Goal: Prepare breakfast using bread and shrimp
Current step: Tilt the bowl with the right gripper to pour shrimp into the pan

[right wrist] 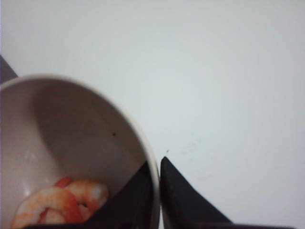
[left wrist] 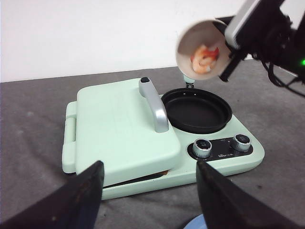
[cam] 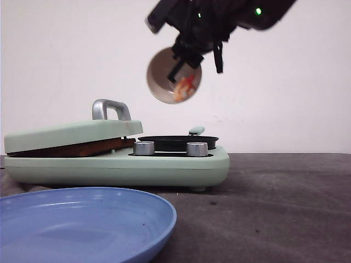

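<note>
The right arm (cam: 230, 13) is black with a white-edged housing, a lit green lamp, dangling black cables and black fingers (right wrist: 186, 200).

A plain white wall (cam: 285, 98) fills everything from nine to three o'clock; below it runs a dark grey tabletop (cam: 285, 208), evenly lit.
</note>
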Motion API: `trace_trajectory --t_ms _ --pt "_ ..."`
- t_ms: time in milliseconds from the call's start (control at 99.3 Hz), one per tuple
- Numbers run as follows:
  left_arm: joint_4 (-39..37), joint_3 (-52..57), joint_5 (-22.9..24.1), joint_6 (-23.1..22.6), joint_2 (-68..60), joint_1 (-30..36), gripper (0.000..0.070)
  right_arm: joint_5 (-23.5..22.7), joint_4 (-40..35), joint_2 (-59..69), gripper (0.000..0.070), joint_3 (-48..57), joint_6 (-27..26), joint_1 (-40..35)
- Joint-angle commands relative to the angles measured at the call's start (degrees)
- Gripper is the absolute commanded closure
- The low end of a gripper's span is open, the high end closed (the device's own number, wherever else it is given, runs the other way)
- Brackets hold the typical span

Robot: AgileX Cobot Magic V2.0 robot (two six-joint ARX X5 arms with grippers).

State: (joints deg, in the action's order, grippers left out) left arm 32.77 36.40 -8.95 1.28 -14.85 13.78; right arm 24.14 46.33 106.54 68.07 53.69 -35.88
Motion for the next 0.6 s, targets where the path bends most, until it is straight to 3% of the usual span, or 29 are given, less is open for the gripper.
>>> trace_trajectory --t_ms 0,594 --pt "-0.6 0.2 -0.2 -0.9 0.0 0.1 0.0389 0.1 5.2 0.9 0.0699 -0.9 3.9 -0.7" --pt "-0.6 0.2 -0.6 -0.9 0.0 0.1 0.0389 -1.7 21.9 0.9 0.0699 -5.1 5.6 -0.7"
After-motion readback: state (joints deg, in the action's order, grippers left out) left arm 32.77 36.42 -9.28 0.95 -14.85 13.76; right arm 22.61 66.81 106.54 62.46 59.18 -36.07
